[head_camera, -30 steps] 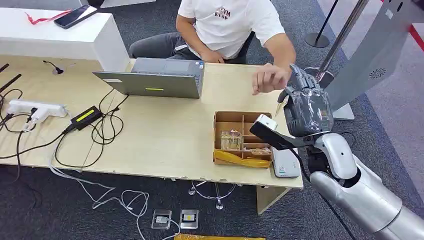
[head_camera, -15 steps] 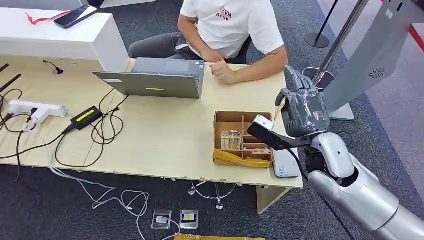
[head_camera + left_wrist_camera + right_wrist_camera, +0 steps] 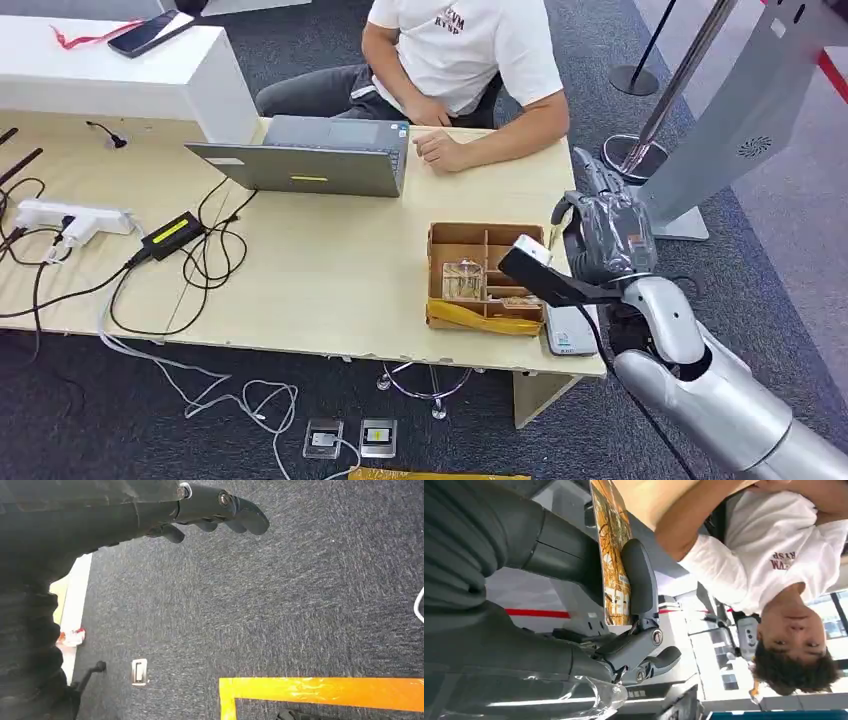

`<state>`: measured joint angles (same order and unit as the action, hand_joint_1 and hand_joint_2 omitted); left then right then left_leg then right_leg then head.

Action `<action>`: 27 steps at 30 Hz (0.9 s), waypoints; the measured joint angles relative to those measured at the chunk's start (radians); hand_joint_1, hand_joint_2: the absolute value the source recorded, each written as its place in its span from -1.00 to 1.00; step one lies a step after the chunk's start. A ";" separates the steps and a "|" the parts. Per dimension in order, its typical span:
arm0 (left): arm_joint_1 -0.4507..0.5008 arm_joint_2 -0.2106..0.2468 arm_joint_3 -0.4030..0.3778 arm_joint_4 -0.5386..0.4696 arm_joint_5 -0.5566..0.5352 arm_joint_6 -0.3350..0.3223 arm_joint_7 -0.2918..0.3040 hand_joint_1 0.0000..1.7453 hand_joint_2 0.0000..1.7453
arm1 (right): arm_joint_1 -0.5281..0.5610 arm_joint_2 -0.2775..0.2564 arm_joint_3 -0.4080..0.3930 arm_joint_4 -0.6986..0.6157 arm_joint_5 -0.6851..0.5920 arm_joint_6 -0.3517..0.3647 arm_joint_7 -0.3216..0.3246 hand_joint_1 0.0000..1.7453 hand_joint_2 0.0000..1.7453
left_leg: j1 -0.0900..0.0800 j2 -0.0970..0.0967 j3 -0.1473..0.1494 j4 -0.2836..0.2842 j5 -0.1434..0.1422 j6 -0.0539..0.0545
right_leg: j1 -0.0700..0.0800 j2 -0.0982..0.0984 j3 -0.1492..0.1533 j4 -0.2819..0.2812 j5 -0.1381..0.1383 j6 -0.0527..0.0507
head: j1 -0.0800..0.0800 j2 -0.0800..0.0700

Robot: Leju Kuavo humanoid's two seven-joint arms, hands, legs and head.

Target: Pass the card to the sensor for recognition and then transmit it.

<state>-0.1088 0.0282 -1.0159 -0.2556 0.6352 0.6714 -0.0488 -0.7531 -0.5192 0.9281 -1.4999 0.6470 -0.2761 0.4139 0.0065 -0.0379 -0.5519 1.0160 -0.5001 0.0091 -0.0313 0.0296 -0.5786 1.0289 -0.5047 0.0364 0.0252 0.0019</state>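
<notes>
While the right hand (image 3: pixel 606 232) hangs raised off the far right end of the worktop (image 3: pixel 330 270) in the head view, just beside the divided cardboard box (image 3: pixel 483 277), a person (image 3: pixel 455 60) sits behind the laptop (image 3: pixel 315 157). Seen from the left wrist, the left hand (image 3: pixel 210 512) hangs over grey carpet (image 3: pixel 300 595), fingers loosely apart and holding nothing. Seen from the right wrist, the right hand pinches the orange card (image 3: pixel 613 555) upright between thumb and finger.
</notes>
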 joint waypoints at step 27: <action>0.006 0.004 0.052 0.004 -0.051 0.000 0.002 -1.00 1.00 | 0.237 -0.095 -0.103 0.046 -0.042 -0.084 0.010 1.00 1.00 | 0.000 0.001 0.000 0.000 0.000 -0.001 | 0.000 0.000 0.000 0.000 0.000 0.000 | 0.000 0.000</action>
<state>-0.1032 0.0320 -0.9644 -0.2514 0.5837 0.6717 -0.0469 -0.5159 -0.6138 0.8251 -1.4539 0.6050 -0.3601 0.4235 0.0065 -0.0371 -0.5519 1.0160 -0.5005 0.0086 -0.0313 0.0297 -0.5786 1.0287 -0.5047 0.0364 0.0248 0.0019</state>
